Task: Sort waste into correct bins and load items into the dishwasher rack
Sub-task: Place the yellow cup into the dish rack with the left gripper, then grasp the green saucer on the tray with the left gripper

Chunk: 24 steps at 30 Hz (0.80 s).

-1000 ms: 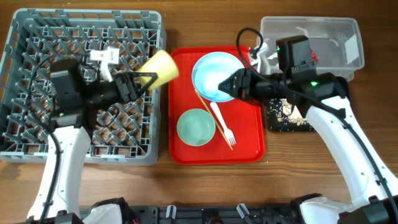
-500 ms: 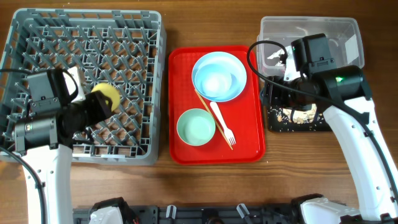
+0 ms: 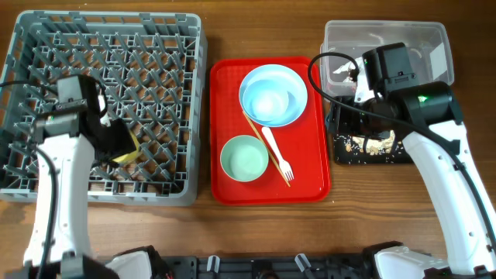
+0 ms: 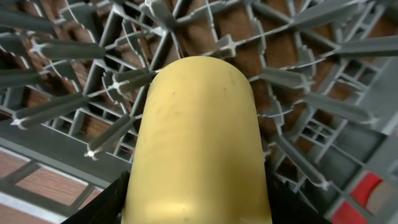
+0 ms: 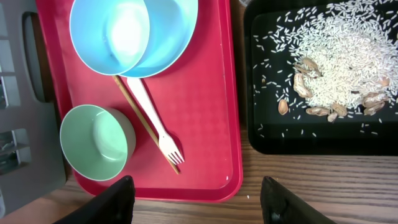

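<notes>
Pegs of the rack [image 3: 46,46] fill the far left of the counter [image 3: 256,232], and the left gripper [image 3: 116,143] hangs over the rack's near half with the cup [image 3: 128,149] in it. In the left wrist view the jaws are closed on the cup [image 4: 199,143], a dark finger at each side of its near end, and its closed, rounded end points away from the camera, down among the pegs. Whether it touches a peg cannot be told. The red tray [image 3: 314,174] lies in the middle of the counter, just right of the rack. On it the blue bowl [image 3: 271,94] sits at the far end and the green bowl [image 3: 244,157] at the near left. The fork [image 3: 277,153] and the stick [image 3: 256,133] lie slanted side by side between them, running from the blue bowl's rim to the near right with the tines at the near end. The black tray [image 3: 345,155] lies just right of the red tray, with the tub [image 3: 422,39] beyond it at the far right. The right gripper [image 5: 198,186] hovers above the adjoining edges of the two trays with its jaws spread wide and nothing between them. White grains [image 5: 348,56] and beige crumbs [image 5: 305,87] are scattered in the black tray.
</notes>
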Available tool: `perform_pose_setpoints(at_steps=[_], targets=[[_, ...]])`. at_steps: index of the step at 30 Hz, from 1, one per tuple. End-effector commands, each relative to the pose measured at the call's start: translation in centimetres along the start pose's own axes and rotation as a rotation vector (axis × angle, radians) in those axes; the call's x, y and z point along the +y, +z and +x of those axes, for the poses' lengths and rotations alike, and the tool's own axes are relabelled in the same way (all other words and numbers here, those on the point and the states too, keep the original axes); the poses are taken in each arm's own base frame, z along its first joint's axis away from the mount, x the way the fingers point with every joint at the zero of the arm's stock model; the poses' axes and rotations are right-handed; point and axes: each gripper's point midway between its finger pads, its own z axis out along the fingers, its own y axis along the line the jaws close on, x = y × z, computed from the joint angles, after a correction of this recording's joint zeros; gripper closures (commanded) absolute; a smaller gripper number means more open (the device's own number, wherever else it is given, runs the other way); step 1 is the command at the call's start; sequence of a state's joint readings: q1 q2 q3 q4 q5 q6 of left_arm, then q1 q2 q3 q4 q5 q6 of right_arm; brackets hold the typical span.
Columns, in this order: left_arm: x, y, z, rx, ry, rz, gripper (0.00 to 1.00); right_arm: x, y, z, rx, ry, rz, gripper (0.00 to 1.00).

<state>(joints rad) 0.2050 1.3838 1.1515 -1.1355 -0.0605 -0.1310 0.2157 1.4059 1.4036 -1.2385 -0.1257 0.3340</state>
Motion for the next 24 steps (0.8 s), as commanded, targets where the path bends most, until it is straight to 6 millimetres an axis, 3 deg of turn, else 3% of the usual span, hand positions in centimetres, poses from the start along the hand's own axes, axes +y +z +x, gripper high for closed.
perform_pose_setpoints(at_steps=[1,2,6,10,14,17,20,24], targets=[[0.2,1.9,-0.5,0.055,0.018,-0.029,0.32,-0.2,-0.6,-0.4,-0.022,-0.018,0.015,0.35],[0.2,2.5,-0.4,0.071,0.019,-0.031,0.00,-0.2,-0.6,-0.4,-0.021,-0.019,0.016,0.35],[0.1,2.5,-0.8,0.063,0.018,-0.029,0.00,-0.2,-0.6,-0.4,-0.021,-0.017,0.015,0.35],[-0.9,-0.5,-2.5,-0.017,0.017,0.030,0.00,1.3,-0.6,0.3,0.014,-0.043,-0.075,0.10],[-6.8,-5.4,-4.2,-0.155,0.090,0.301,0.00,1.1,-0.7,0.3,0.011,-0.032,-0.067,0.01],[-11.0,-7.5,-3.4,-0.226,0.223,0.365,0.00,-0.6,-1.5,-0.4,-0.025,0.089,-0.046,0.00],[-16.0,-8.3,-1.0,-0.212,0.374,0.449,0.00,-3.2,-3.4,-1.2,-0.102,0.179,-0.033,0.00],[-24.0,-9.0,4.4,-0.133,0.607,0.635,0.00,-6.6,-5.7,-1.4,-0.179,0.281,-0.003,0.00]])
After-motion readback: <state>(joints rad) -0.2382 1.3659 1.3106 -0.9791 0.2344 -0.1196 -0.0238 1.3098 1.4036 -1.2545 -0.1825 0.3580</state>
